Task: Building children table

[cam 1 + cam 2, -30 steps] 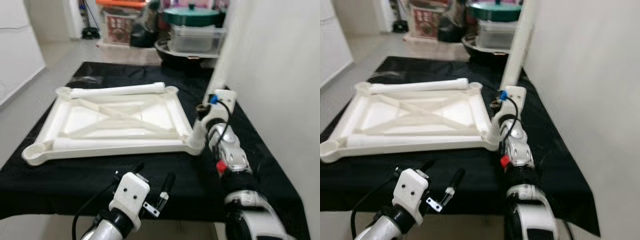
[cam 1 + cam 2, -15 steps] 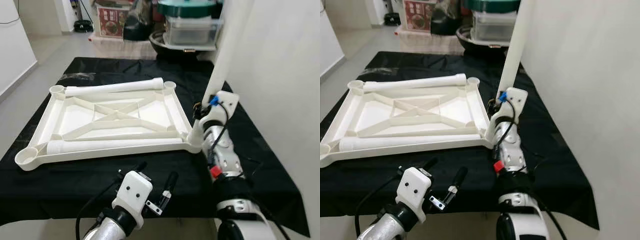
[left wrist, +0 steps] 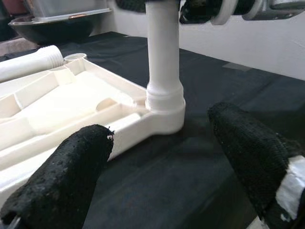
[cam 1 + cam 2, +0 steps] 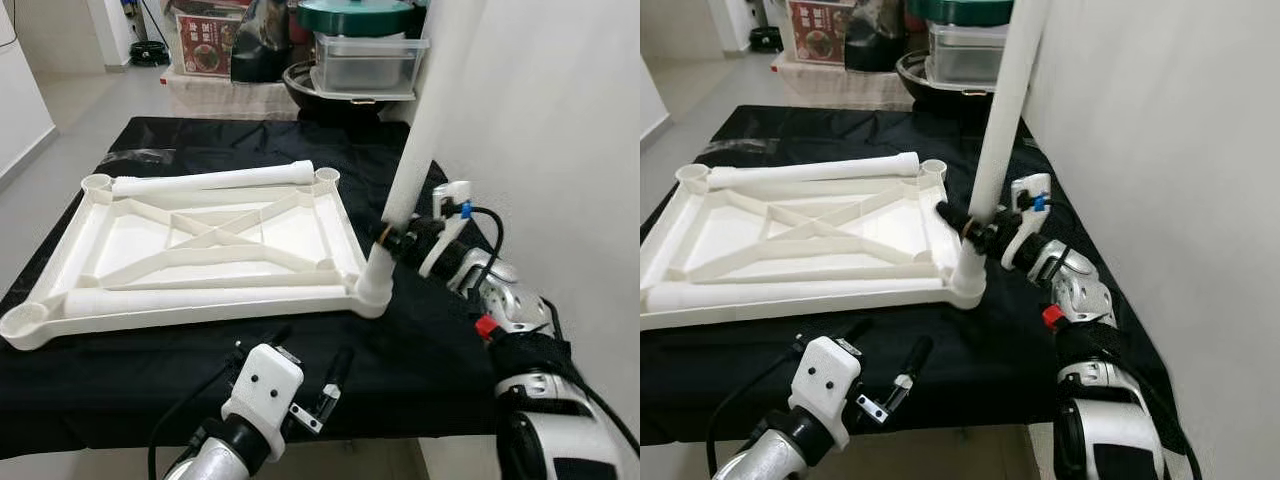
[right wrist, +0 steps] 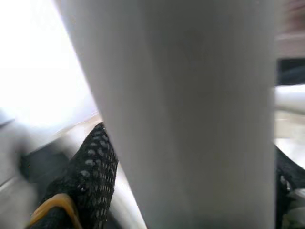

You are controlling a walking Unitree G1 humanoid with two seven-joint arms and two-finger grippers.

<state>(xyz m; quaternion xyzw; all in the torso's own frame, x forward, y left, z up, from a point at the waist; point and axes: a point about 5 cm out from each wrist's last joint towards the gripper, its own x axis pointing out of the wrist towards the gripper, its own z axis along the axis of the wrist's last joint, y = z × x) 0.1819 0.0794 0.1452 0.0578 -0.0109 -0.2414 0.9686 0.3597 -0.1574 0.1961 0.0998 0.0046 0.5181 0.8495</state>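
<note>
The white tabletop (image 4: 215,240) is lying upside down on the black-covered desk (image 4: 430,350), with two loose leg tubes (image 4: 210,180) resting across it at its 12 and 6 o'clock edges. The right tool (image 4: 975,228) is clenching an upright white leg (image 4: 420,130) that is standing in the tabletop's corner socket (image 4: 372,288) at about 4 o'clock. The left tool (image 4: 305,370) is hovering released over the desk's near edge, touching nothing.

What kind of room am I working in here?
Probably a home storage or utility corner. A table under a black cloth stands on a tiled floor beside a white wall, and behind it sit stacked household goods: a clear plastic tub and a green-lidded pot.
</note>
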